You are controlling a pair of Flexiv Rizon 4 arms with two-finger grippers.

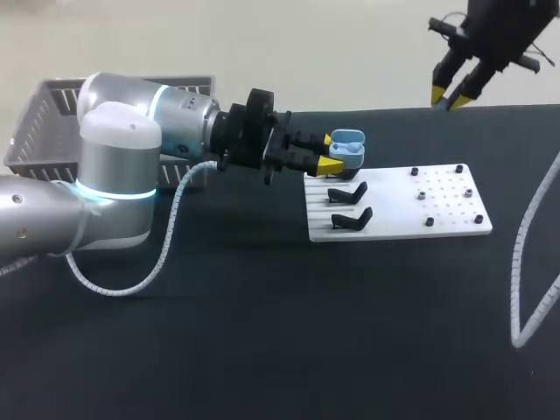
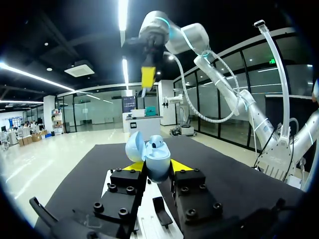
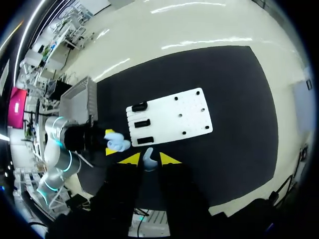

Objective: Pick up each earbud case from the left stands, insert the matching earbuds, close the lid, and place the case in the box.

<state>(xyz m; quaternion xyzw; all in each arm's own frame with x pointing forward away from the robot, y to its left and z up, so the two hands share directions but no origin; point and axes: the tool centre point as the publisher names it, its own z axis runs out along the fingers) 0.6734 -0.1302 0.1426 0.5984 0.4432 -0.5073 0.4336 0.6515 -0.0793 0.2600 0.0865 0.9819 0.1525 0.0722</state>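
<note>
Holding earbud case (image 1: 350,150) clamped in left gripper (image 1: 332,152) above far-left corner of board (image 1: 394,217); keep level. Lower earbud (image 3: 148,161), seemingly pinched in right gripper (image 1: 448,98), straight in.

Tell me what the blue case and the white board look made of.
The blue case looks like smooth glossy plastic: light glints off its rounded shell. The white board seems a matte sheet, perhaps plastic or painted metal: flat, drilled with holes.
</note>
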